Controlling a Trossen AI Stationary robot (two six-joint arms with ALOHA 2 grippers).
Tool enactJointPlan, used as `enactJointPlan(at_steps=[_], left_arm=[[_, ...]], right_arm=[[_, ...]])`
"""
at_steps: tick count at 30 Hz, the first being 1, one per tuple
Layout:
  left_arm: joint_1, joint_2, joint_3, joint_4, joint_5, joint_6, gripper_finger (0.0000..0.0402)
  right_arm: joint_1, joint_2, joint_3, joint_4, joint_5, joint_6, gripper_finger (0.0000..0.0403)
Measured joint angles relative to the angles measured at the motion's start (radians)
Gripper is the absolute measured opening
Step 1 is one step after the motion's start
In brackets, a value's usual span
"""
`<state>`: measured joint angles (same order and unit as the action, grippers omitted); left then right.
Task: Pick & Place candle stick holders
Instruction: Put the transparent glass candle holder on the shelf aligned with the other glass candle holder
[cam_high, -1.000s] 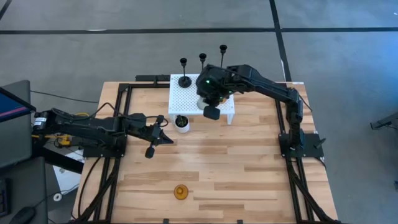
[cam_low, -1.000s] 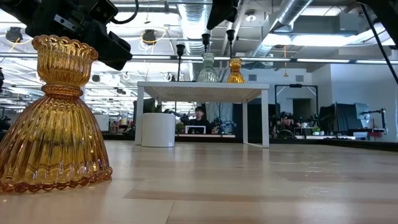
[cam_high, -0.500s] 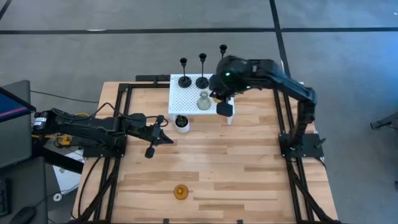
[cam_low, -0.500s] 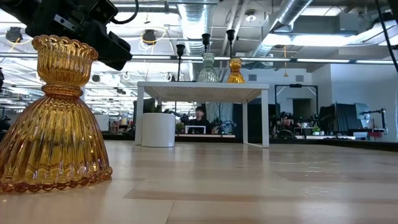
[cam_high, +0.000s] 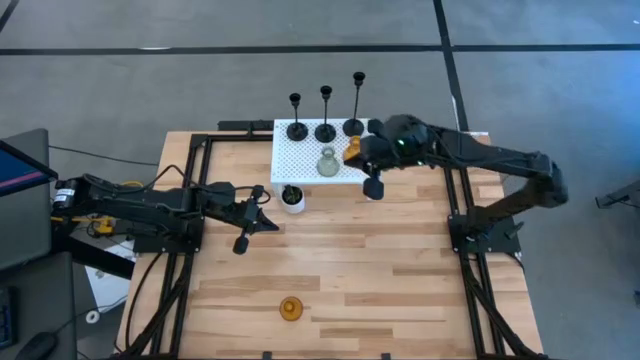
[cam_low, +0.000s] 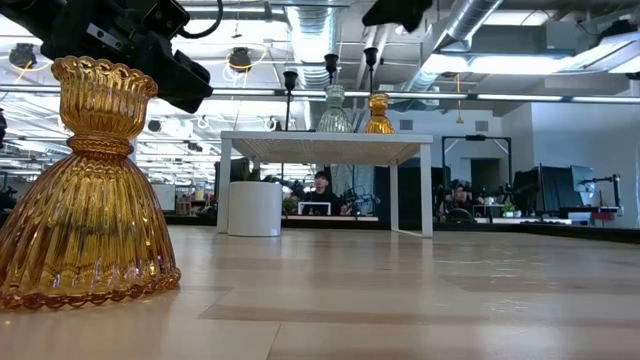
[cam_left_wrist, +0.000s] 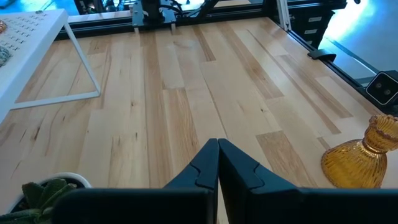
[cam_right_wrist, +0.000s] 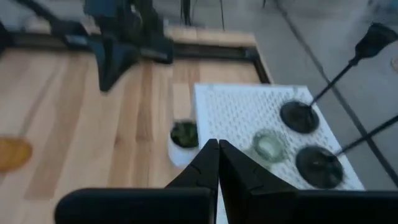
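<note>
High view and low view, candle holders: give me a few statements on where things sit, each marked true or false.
1. Three black holders stand on the white stand. True.
2. Both amber holders are on the stand. False: one amber holder is there, the other amber holder sits on the table.
3. The clear holder is on the stand. True.
4. The right hand grips the clear holder. False: it is shut on nothing.
5. The left hand is shut. True.
</note>
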<state>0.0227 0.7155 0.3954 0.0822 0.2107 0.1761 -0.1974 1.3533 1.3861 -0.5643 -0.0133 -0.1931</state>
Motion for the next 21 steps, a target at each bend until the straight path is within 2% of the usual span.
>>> enactJointPlan(at_steps=[5,10,16,21], left_arm=[[0.000,0.000,0.000,0.000,0.000,0.000,0.0008],[0.000,0.000,0.000,0.002,0.000,0.000,0.0008],[0.000,0.000,0.000,0.004,0.000,0.000,0.0008],[0.000,0.000,0.000,0.004,0.000,-0.001,0.0008]], right_arm=[[0.001,-0.095,-0.294,0.378,-0.013,0.054,0.0000],[0.001,-0.063,-0.467,0.626,0.011,0.140,0.0000],[0.036,0.078,-0.503,0.816,0.121,0.193,0.0000],[0.065,0.139,-0.503,0.895,0.215,0.202,0.0000]])
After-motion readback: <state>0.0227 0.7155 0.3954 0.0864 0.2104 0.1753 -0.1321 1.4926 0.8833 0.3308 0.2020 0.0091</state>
